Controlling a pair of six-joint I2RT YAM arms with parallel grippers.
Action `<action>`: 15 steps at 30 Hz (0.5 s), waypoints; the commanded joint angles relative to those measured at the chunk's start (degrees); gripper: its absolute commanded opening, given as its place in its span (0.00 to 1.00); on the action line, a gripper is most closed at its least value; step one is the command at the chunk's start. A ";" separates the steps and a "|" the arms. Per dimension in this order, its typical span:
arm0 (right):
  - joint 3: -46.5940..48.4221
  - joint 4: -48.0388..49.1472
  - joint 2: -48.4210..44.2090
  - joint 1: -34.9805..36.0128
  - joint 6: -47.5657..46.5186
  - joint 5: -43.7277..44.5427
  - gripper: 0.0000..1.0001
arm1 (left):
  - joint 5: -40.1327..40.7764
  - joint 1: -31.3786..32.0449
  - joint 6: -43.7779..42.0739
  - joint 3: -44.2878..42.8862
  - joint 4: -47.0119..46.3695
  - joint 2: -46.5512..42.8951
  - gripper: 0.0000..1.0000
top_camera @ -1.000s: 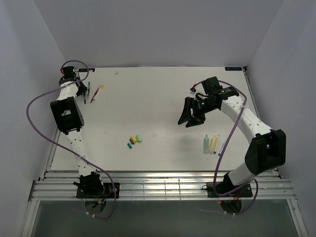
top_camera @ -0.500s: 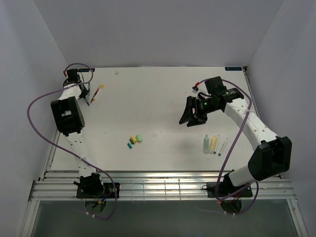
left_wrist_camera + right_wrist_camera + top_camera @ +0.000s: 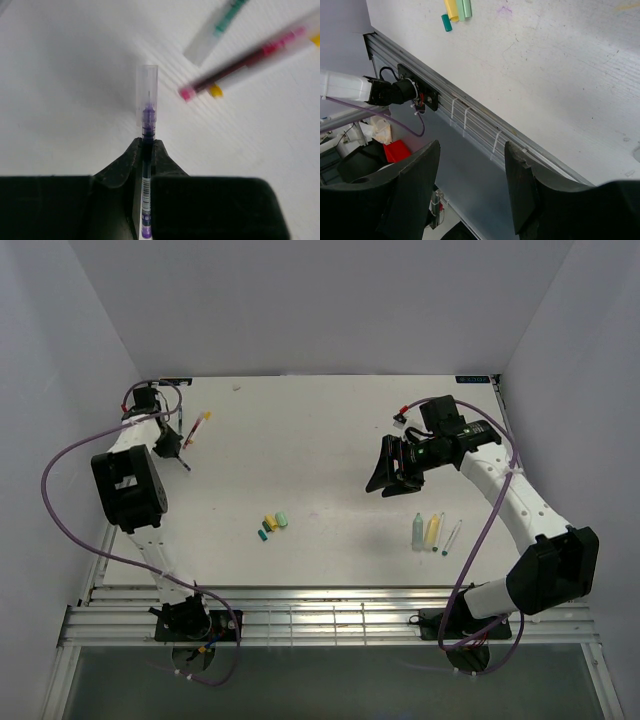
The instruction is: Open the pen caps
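At the far left corner of the table (image 3: 320, 430), the left gripper (image 3: 146, 147) is closed narrowly on a purple pen (image 3: 148, 117), its clear cap (image 3: 148, 80) exposed beyond the jaws, presumably for pulling. The right gripper (image 3: 385, 478) is held wide and empty mid-table. Loose pen caps (image 3: 273, 524) are gathered near the front.

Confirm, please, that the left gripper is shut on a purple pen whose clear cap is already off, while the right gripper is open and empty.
Not quite: the left wrist view shows the clear cap still on the purple pen. The left gripper is shut on that pen; the right gripper is open and empty.
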State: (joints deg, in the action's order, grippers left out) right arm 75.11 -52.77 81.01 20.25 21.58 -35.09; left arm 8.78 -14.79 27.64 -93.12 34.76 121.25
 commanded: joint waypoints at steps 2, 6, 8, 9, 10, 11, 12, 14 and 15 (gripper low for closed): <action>2.23 -0.84 -2.26 -0.30 -1.89 -1.99 0.61 | -10.77 3.26 10.13 4.96 2.85 -14.80 0.00; 1.27 -0.14 -3.58 -0.39 -2.69 -2.96 0.61 | -13.16 10.90 12.60 7.86 3.82 -23.59 0.00; 0.04 0.82 -4.89 -0.30 -2.08 -3.75 0.61 | -15.09 12.58 13.67 9.80 4.43 -29.56 0.00; -0.66 2.31 -5.33 -0.30 -1.64 -4.37 0.61 | -15.28 13.81 15.15 10.50 5.22 -31.84 0.00; -1.97 3.02 -5.69 -0.30 -1.11 -5.15 0.61 | -15.89 16.08 15.95 12.85 4.97 -34.48 0.00; -2.77 3.90 -6.30 -0.30 0.11 -7.60 0.61 | -17.55 17.06 16.39 14.10 4.44 -39.46 0.00; -3.47 6.17 -6.39 -0.30 0.73 -9.54 0.61 | -17.83 19.59 17.00 15.24 3.91 -41.77 0.00; -5.58 9.60 -6.74 0.40 4.14 -15.23 0.61 | -18.09 24.86 19.73 19.61 2.69 -48.35 0.00; -6.02 11.79 -6.75 0.84 5.65 -16.75 0.61 | -18.09 26.63 20.60 21.12 2.16 -50.22 0.00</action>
State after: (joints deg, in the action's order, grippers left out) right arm 71.09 -48.12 75.00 20.34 22.68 -42.78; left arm -7.01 7.31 43.55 -76.36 37.10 78.41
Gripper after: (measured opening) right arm 0.606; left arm 0.168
